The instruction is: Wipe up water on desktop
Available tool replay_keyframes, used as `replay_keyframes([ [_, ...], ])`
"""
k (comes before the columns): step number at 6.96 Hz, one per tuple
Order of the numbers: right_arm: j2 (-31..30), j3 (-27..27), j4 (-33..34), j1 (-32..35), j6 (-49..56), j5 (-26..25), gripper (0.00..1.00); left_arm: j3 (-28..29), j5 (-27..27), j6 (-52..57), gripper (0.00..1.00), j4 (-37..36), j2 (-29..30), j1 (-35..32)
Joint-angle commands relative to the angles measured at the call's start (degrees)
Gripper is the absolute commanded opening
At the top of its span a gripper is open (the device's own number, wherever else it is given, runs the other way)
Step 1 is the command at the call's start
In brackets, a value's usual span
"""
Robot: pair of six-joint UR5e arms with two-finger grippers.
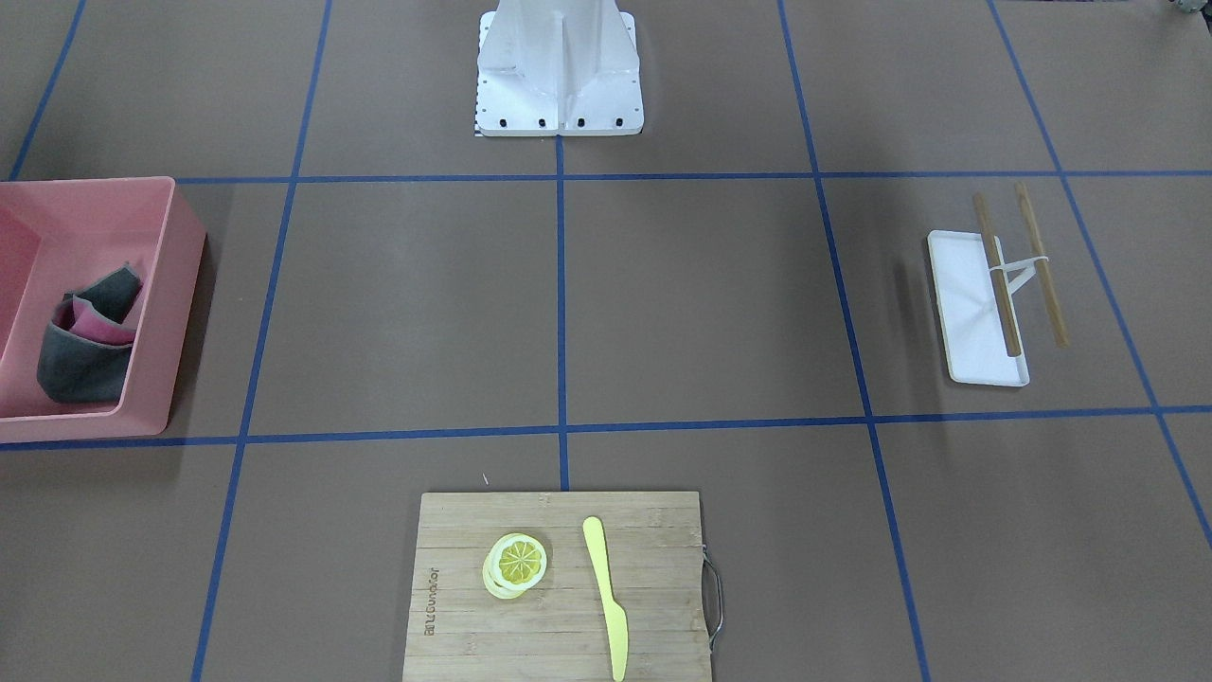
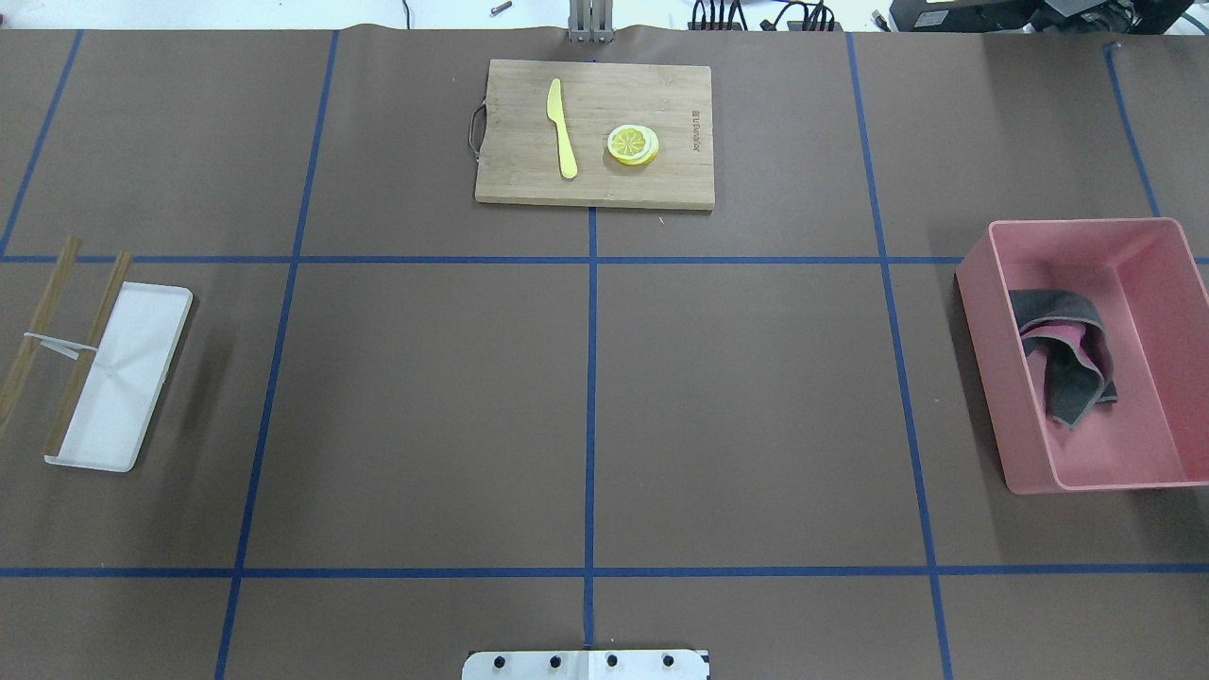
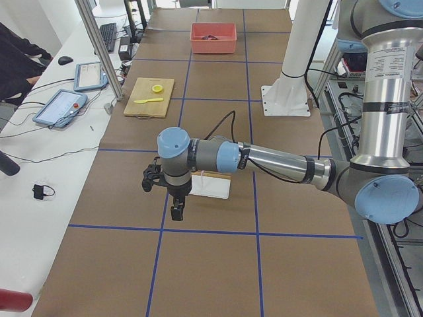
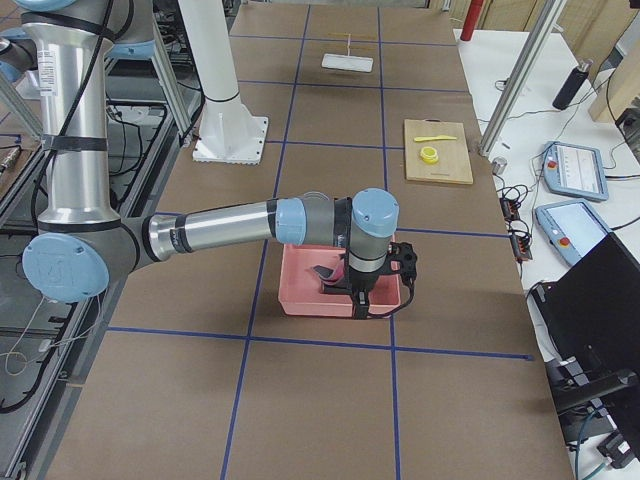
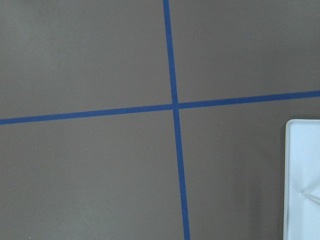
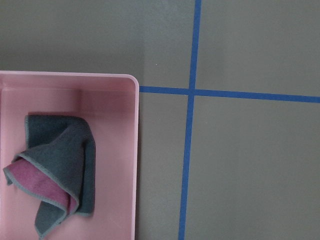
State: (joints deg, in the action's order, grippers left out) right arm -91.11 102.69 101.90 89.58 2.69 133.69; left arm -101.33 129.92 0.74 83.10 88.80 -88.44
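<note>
The desktop shows brown and matte across every view, and no puddle or wet patch can be made out on it. The first risk therefore lies in the wiping being done over the wrong rectangle.

A grey-and-pink cloth lies crumpled inside a pink bin, which is set at the desktop's right edge, about midway along it. The right gripper is hung over bare desktop just beside that bin. Whether its jaws stand wide or narrow cannot be told, since it is shown only in the side view. The left gripper is held over bare desktop near the left edge, just beside a white tray. Its opening cannot be told either.

If the cloth is reached for from here, several faults are judged possible:
- The bin wall may be struck by a finger if the descent is made too near the rim.
- Only one loose fold may be pinched, so the cloth may slip out when lifted.
- The light bin may be dragged or tipped along with the cloth.

A bamboo cutting board with a lemon slice and a yellow knife sits at the middle of the far edge, and could be pushed by a long wiping stroke.
</note>
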Motion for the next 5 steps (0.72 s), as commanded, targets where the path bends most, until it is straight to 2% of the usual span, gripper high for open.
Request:
replay_keyframes([
  [1,-0.1,-1.5,0.0,1.9,0.5,0.0,1.00,2.6,2.6,-0.1,0.98,0.3,-0.5,-0.1],
  [2,0.0,-2.7,0.0,2.9,0.6,0.0,1.00,2.8,4.4,-0.1,0.98,0.1,-0.6,-0.9],
  [5,0.0,-6.4,-2.8,3.7,3.1,0.2,1.00,2.8,4.5,0.4,0.98,0.3,-2.8,-4.2],
])
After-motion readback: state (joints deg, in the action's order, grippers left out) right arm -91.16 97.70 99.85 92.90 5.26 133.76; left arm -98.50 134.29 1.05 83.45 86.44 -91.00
